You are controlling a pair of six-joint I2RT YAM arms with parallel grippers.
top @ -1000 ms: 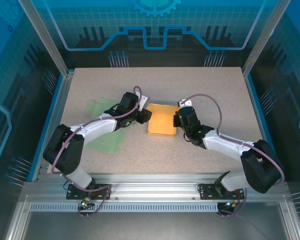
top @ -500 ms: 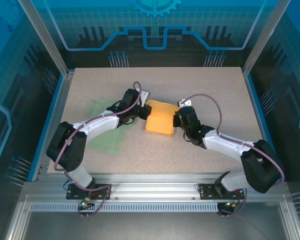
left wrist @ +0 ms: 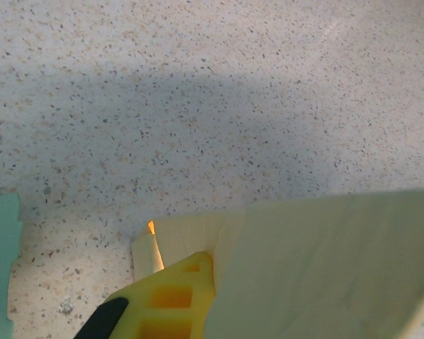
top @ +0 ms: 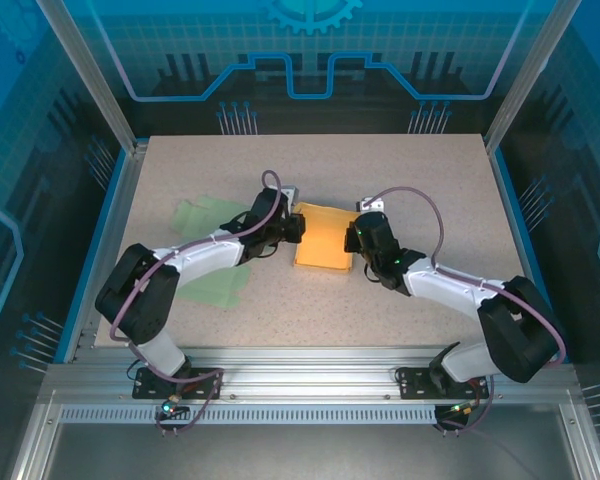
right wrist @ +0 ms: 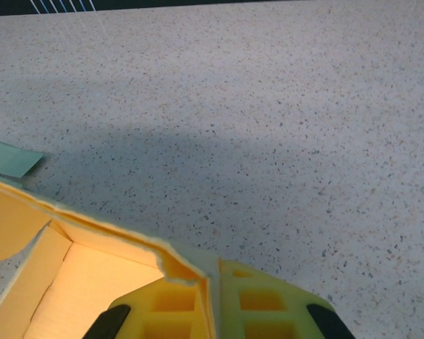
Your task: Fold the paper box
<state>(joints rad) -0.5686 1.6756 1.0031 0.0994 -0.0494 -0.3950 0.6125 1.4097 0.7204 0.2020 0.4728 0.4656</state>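
The paper box [top: 325,240] has swung back square, right fingers [right wrist: 258,311] pinching its wall; grip of left fingers [left wrist: 173,304] unclear.

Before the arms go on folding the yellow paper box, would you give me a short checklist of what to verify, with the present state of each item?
1. Hold of the right gripper on the paper box: ok. A wall edge sits between its fingers in the right wrist view.
2. Hold of the left gripper: cannot tell. One finger lies against a pale panel that hides the other.
3. Paper box held above the table, between both grippers: ok.
4. Gap between the green sheet and the paper box: ok. The sheet lies to the left, under the left arm.
5. Paper box closed: not ok. Its inside is open to the right wrist view.
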